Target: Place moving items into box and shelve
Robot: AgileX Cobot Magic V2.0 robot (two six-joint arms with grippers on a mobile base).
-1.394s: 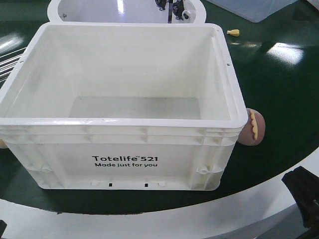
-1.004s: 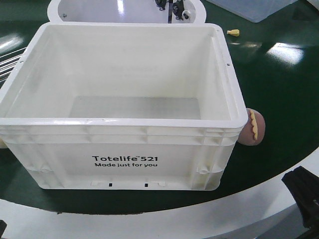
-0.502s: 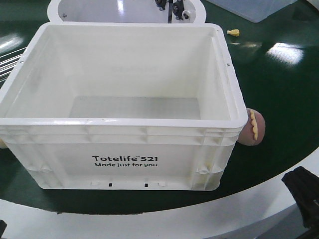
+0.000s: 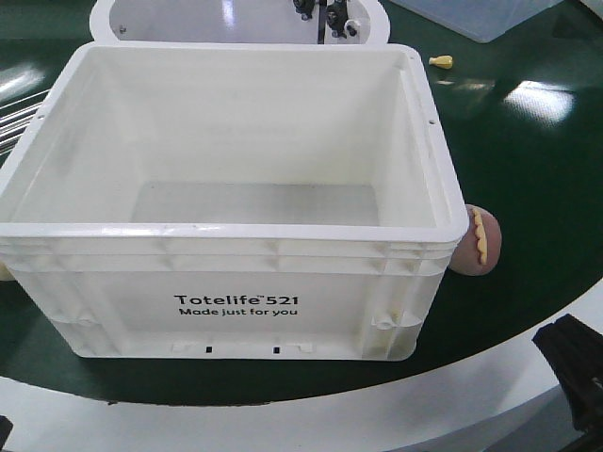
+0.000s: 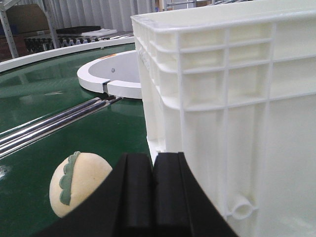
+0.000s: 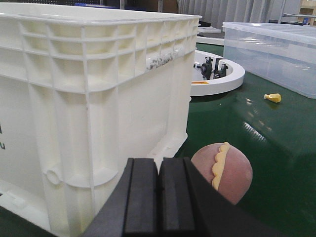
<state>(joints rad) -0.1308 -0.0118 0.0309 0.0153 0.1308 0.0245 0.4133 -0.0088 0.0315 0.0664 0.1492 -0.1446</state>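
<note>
Fingers [image 5: 136, 192] of left gripper [image 5: 150, 197] and right gripper [image 6: 158, 197], pressed together, flank the empty box [image 4: 226, 231], each apparently lined up on its target: yellow ball [image 5: 79, 182] at 9 o'clock, pinkish-brown ball [image 4: 480, 240] at 3 o'clock, both on the counter [image 4: 528, 169].

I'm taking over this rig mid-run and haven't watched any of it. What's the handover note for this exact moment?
Left gripper: jaws shut, holding nothing.
Right gripper: jaws shut, holding nothing.
The white box stands on the green table with nothing inside.
The pale yellow ball lies on the table outside the box, on the left gripper's side. The pinkish-brown ball lies outside the box, on the right gripper's side.
Done: nothing packed yet.
Left: put both balls into the box, then shelve it.
</note>
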